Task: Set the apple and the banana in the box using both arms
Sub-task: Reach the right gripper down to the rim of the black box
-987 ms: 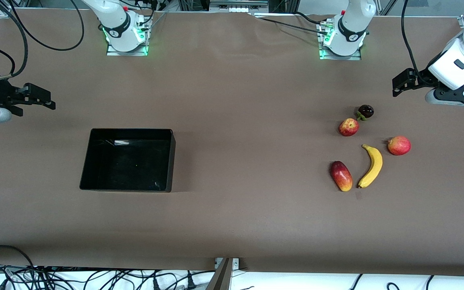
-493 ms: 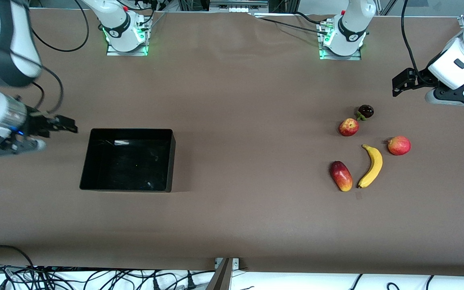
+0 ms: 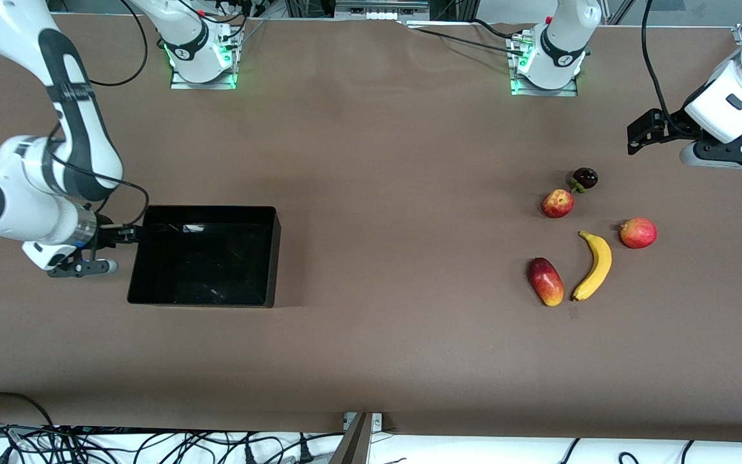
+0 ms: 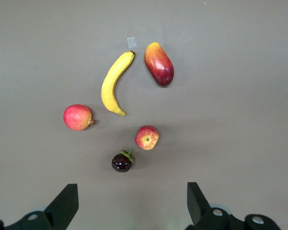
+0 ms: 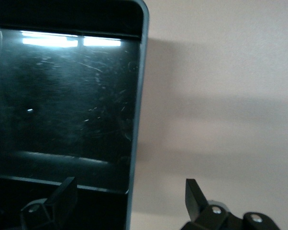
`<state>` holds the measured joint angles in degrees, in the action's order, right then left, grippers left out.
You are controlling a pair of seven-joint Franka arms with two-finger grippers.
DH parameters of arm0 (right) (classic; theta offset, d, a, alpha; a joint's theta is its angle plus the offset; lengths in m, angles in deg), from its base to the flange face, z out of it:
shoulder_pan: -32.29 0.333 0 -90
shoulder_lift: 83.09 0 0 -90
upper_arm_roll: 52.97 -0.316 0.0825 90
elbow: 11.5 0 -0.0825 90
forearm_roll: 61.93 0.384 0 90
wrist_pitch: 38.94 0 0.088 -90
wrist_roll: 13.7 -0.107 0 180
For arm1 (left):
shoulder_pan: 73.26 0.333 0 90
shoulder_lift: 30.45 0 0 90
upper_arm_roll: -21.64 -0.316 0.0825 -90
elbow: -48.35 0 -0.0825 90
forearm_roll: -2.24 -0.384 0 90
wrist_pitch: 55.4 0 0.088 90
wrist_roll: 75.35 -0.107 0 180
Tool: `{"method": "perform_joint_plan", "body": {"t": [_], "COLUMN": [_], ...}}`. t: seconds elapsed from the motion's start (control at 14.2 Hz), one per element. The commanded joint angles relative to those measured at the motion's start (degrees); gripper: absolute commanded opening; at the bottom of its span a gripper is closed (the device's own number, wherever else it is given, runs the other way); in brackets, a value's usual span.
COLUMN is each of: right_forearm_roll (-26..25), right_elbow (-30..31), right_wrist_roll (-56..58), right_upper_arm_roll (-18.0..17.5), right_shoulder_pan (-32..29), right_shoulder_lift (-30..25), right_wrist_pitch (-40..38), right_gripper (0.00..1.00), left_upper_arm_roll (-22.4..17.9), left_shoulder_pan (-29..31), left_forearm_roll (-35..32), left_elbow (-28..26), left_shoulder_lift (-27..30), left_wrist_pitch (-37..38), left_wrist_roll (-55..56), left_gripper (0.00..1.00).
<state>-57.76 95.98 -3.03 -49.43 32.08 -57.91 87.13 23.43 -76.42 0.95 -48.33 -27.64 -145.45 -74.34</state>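
1. Two arms share the job, and the layout suggests why: the box (image 3: 207, 255) lies toward the right arm's end of the table, while the fruit is clustered toward the left arm's end.
2. The right gripper (image 3: 127, 234) is at the box's end wall nearest that arm; its wrist view shows the fingers (image 5: 197, 196) spread wide, straddling the rim, with nothing between them. My guess is that it is there to steady or shift the box.
3. The left gripper (image 3: 643, 132) hangs over bare table, near the fruit, open wide and empty, looking down on all five pieces, probably waiting to pick one.
4. The apple (image 3: 558, 203) rests on the table, just beside a dark purple fruit (image 3: 585, 178) and farther from the front camera than the banana.
5. The banana (image 3: 595, 266) lies between an oblong red-yellow fruit (image 3: 545, 281) and a round pinkish-red fruit (image 3: 638, 232), close to both and touching neither.
6. The box is the only container and holds nothing; its glossy black floor shows only light reflections.
7. Neither task fruit is picked up yet, so the work looks barely begun.
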Motion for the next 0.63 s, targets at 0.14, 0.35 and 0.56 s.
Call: {"method": "perform_joint_plan", "body": {"t": [0.14,0.35,0.56], "right_forearm_roll": [-0.03,0.05,0.40], "right_elbow": [3.26,3.78,3.52], "right_wrist_roll": [-2.67,-2.76,-3.19], "right_upper_arm_roll": [-0.11,-0.11,-0.11], "right_shoulder_pan": [-0.15,-0.15,-0.15], "right_shoulder_lift": [0.92,1.27,1.53], "right_wrist_pitch": [3.48,3.13,2.86], "right_gripper": [0.85,0.37,0.00], "left_upper_arm_roll": [0.31,0.31,0.31], "left_shoulder_pan": [-0.18,-0.18,-0.18], "left_forearm_roll": [-0.99,-0.99,-0.99], "left_elbow": [1.57,1.57,1.49], "left_shoulder_lift": [-0.61,-0.61,-0.61], "left_wrist_pitch": [1.02,1.02,1.02], "left_wrist_roll": [0.57,0.57,0.57], "left_gripper": [1.00,1.00,1.00]}}
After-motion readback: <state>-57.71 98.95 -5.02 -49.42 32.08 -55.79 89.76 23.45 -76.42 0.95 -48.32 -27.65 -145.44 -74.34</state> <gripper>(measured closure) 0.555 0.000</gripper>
